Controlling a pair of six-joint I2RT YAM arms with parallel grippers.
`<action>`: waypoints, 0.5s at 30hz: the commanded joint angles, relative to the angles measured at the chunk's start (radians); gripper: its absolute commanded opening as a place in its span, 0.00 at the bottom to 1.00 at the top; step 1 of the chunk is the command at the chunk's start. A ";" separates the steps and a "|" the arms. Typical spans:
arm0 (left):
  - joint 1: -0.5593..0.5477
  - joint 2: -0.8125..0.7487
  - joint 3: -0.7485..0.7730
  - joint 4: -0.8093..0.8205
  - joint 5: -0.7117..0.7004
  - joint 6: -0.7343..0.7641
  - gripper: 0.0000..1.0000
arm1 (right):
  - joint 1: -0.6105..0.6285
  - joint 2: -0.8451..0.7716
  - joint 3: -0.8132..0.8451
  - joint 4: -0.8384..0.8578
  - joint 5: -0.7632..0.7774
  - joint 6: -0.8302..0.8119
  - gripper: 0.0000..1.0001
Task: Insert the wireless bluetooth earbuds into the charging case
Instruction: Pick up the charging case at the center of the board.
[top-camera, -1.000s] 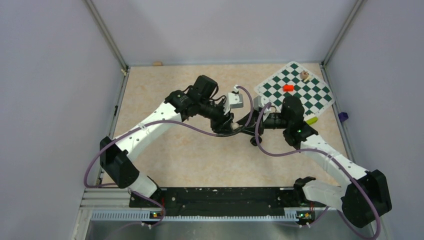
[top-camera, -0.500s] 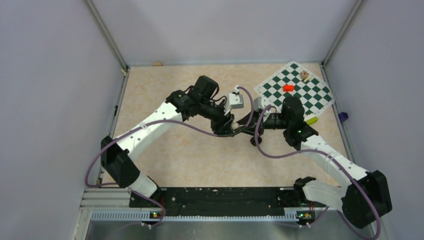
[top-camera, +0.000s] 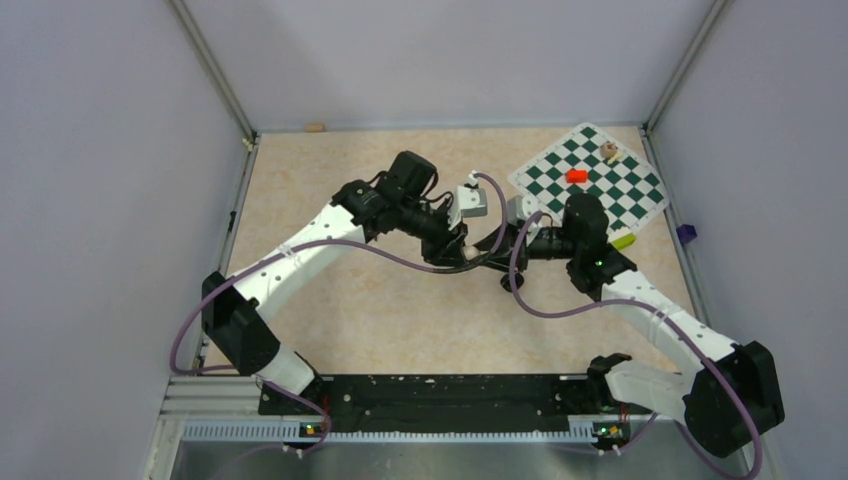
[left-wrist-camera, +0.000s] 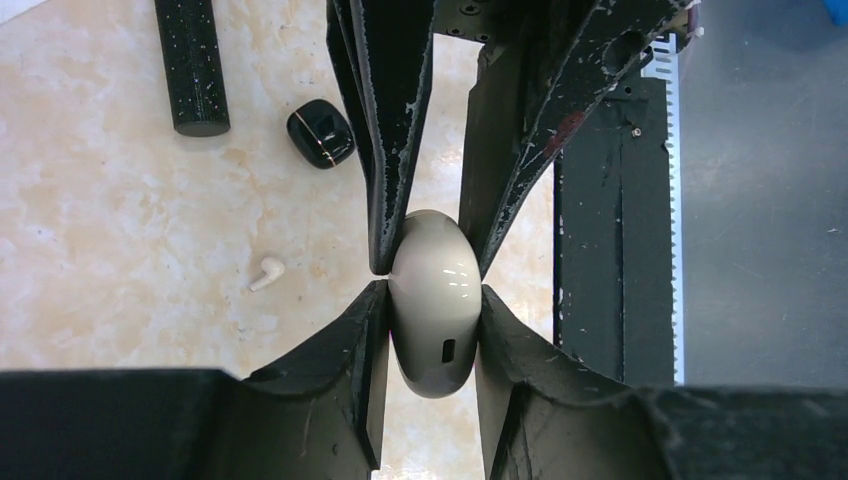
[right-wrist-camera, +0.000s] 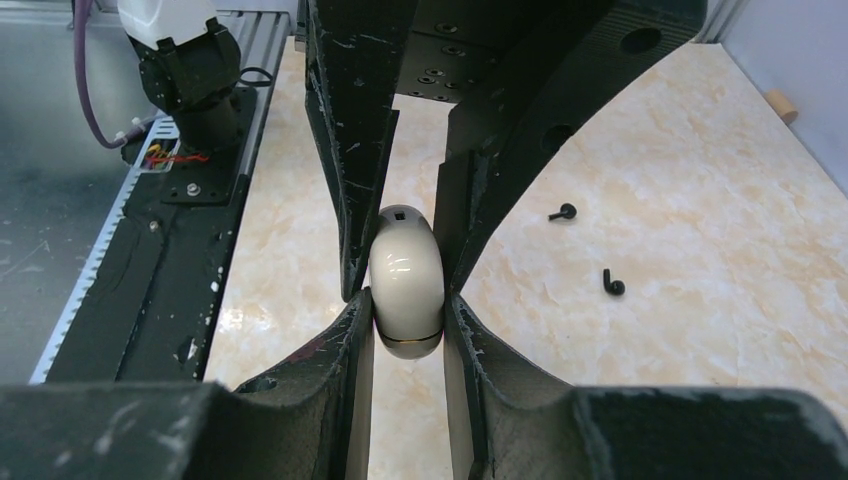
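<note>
We see left gripper (left-wrist-camera: 432, 288), right gripper (right-wrist-camera: 407, 296) both clamping cream oval case (left-wrist-camera: 435, 310); glossy black charging case (left-wrist-camera: 320, 135) upper left; tiny black stemmed earbuds (right-wrist-camera: 563, 212) right.

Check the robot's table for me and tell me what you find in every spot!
Surface: beige marbled table, no spills seen.
Job's things: black charging case lies on the table, untouched; black earbuds lie loose on the table, apart from each other.
Clutter: black cylinder, white earbud, checkered mat with a red piece.
Grippers: left pincer and right pincer both squeeze one cream oval case above the table.
Cables: purple cables loop along both arms; no snag seen.
Surroundings: lilac walls on three sides.
</note>
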 joint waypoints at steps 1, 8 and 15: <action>-0.007 0.004 0.035 0.013 0.046 -0.029 0.11 | 0.005 -0.013 0.001 0.004 0.020 -0.042 0.00; -0.003 -0.012 0.004 0.063 0.060 -0.077 0.00 | 0.004 -0.017 0.000 0.022 0.035 -0.021 0.21; 0.069 -0.045 -0.031 0.135 0.230 -0.166 0.00 | 0.004 -0.025 -0.012 0.056 0.103 -0.017 0.65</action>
